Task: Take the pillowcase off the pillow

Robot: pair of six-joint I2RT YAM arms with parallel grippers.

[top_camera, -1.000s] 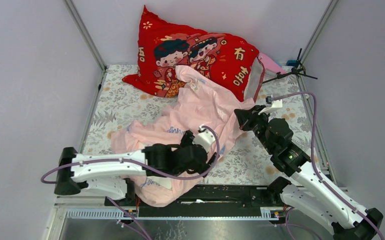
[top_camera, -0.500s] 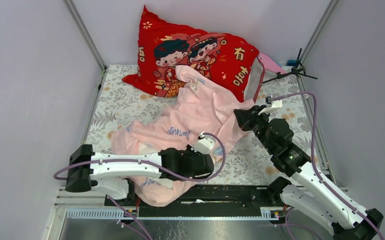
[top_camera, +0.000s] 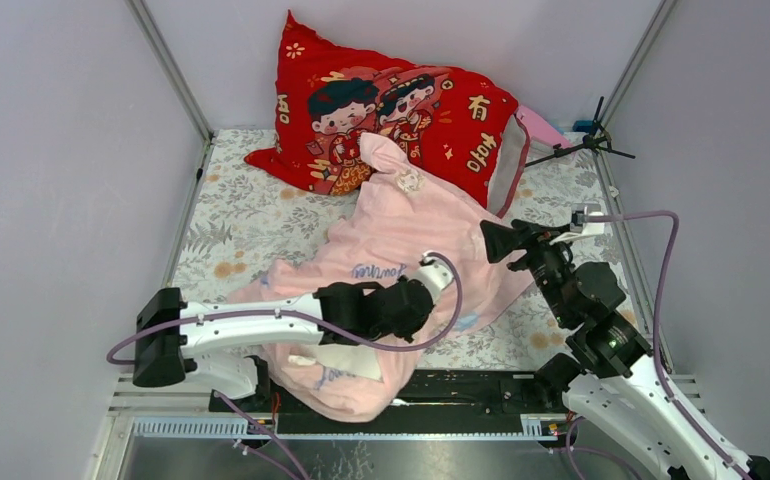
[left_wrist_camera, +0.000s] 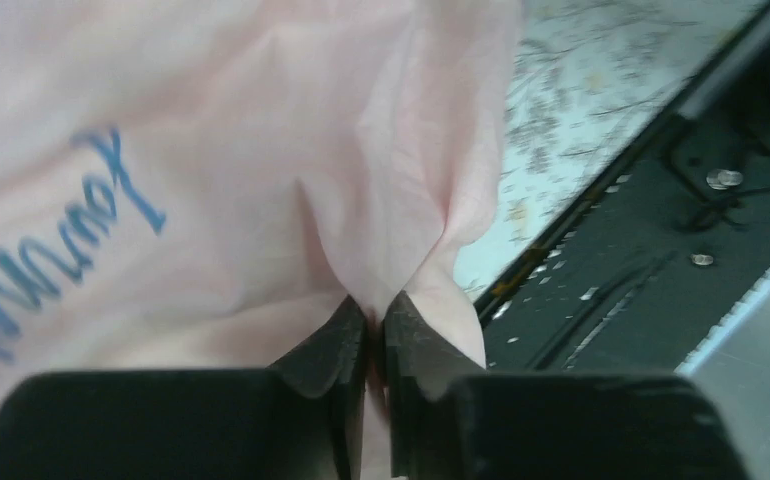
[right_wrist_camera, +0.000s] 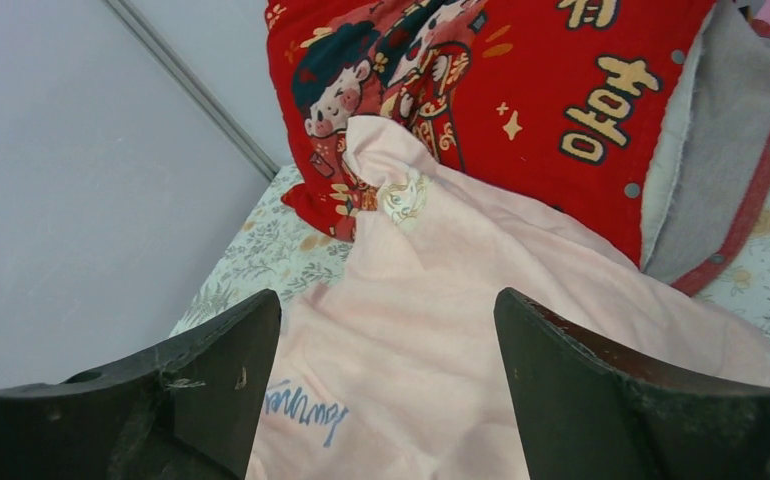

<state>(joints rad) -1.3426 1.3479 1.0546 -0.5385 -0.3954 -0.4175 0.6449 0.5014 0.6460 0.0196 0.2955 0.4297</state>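
The pale pink pillowcase [top_camera: 416, 225] lies crumpled down the middle of the table, its far corner resting on the red cushion. In the left wrist view a fold of the pillowcase [left_wrist_camera: 401, 180] is pinched between the jaws of my left gripper [left_wrist_camera: 374, 312], which is shut on it. From above, the left gripper [top_camera: 421, 305] sits over the near part of the fabric. My right gripper [top_camera: 488, 241] hovers just right of the cloth, open and empty; its wrist view shows the right gripper [right_wrist_camera: 386, 298] spread wide above the pillowcase [right_wrist_camera: 481, 330]. The pillow is visible behind the pink fabric.
A big red cartoon-printed cushion [top_camera: 401, 105] leans against the back wall, its grey-lined opening [top_camera: 506, 165] facing right. A black stand [top_camera: 591, 140] is at the back right corner. A floral cloth [top_camera: 246, 215] covers the table, and a black rail [top_camera: 471, 385] runs along the near edge.
My left gripper closed on a fold of the pillowcase and drew it right. My right gripper let go of the fabric, opened wide and backed off to the right.
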